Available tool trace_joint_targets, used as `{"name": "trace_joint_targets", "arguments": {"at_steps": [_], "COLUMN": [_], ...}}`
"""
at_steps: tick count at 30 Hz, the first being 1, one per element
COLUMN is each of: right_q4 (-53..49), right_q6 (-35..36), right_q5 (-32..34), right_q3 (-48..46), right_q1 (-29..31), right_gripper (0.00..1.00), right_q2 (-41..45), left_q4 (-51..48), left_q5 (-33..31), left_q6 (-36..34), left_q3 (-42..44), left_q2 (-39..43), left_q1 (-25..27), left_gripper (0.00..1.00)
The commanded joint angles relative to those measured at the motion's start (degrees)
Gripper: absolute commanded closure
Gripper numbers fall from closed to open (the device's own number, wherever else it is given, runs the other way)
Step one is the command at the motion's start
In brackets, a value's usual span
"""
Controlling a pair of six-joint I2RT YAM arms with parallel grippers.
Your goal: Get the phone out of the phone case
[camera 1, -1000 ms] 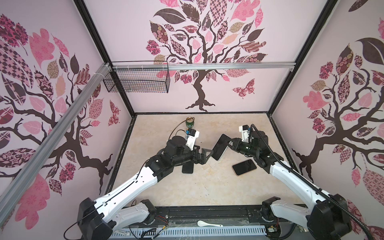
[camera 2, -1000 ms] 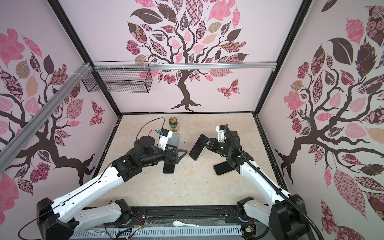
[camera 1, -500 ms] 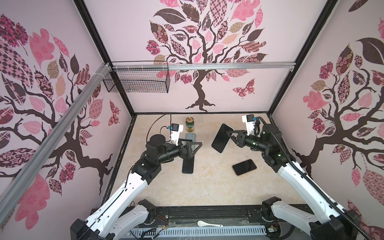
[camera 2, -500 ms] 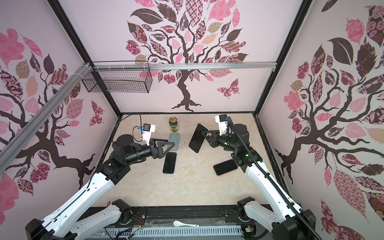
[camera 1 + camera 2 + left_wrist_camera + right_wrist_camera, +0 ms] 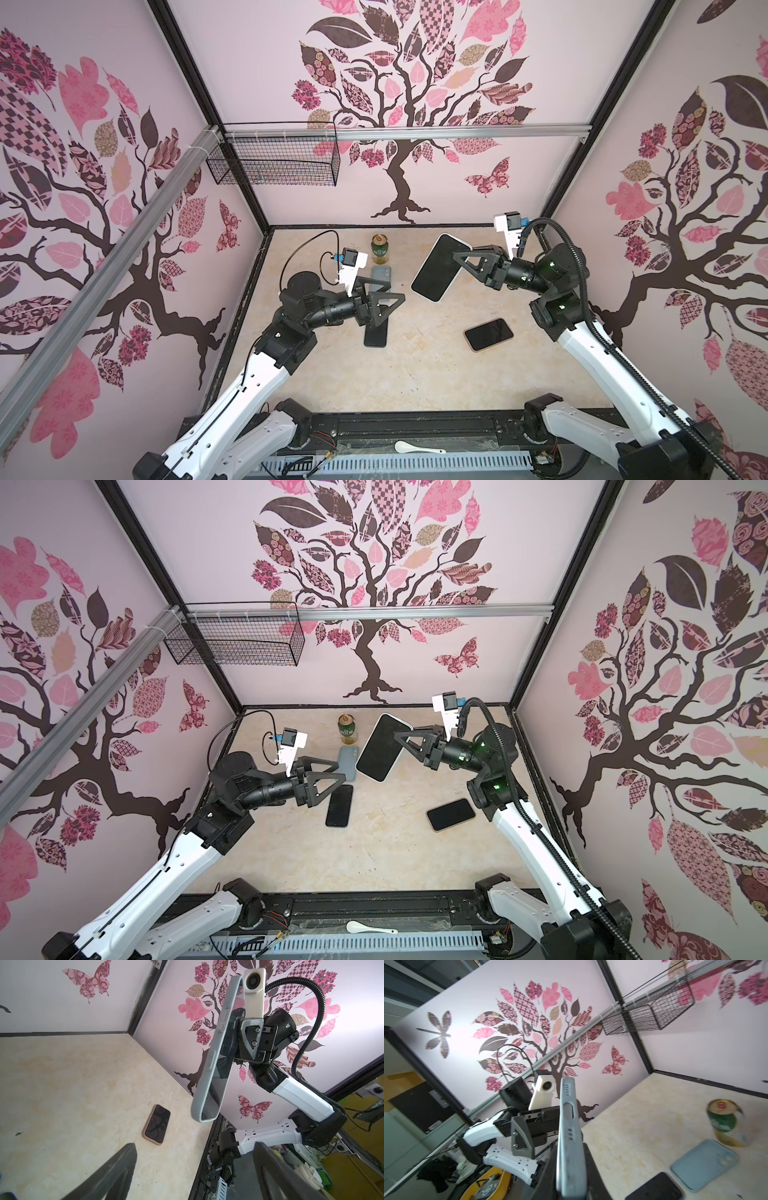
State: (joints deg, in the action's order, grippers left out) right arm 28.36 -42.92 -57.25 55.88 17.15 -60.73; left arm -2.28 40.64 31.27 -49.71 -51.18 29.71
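Filling the grey case, a phone; blue case perhaps empty

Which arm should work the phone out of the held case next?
Left. The left gripper is open and empty, facing the cased phone; the right gripper is shut on it.

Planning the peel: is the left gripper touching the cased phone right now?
Apart. The left wrist view shows a clear gap between the open left gripper and the cased phone.
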Motion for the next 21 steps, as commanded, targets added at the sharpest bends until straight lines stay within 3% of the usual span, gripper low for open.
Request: {"name": "trace_joint_targets", "arguments": {"at_steps": [1, 4, 12, 21], "right_q4": [15.8, 18.8, 10.6, 14.9], "right_q6": [-10.4, -13.1, -6.5, -9.1], "right_q5": [-7.6, -9.1, -9.8, -7.9], "right_q3": [2.2, 2.4, 5.2, 3.8], "right_q1": [0.1, 1.1, 5.0, 7.1], "right_gripper": [1.0, 1.0, 1.0, 1.0], "right_q2": [-2.0, -3.2, -3.6, -3.5], "left_q4": [0.9, 2.6, -1.4, 4.9], "left_q5": [3.6, 6.2, 7.0, 8.0], "left_q6": [-1.2, -1.3, -7.2, -3.4], "left_q3": [-2.3, -2.6, -5.6, -4.1], "left_q2": [0.4, -0.1, -1.9, -2.6], "left_q1": [-0.1, 0.4, 6.9, 7.6], "left_gripper": [0.13, 0.18, 0.27, 0.48]}}
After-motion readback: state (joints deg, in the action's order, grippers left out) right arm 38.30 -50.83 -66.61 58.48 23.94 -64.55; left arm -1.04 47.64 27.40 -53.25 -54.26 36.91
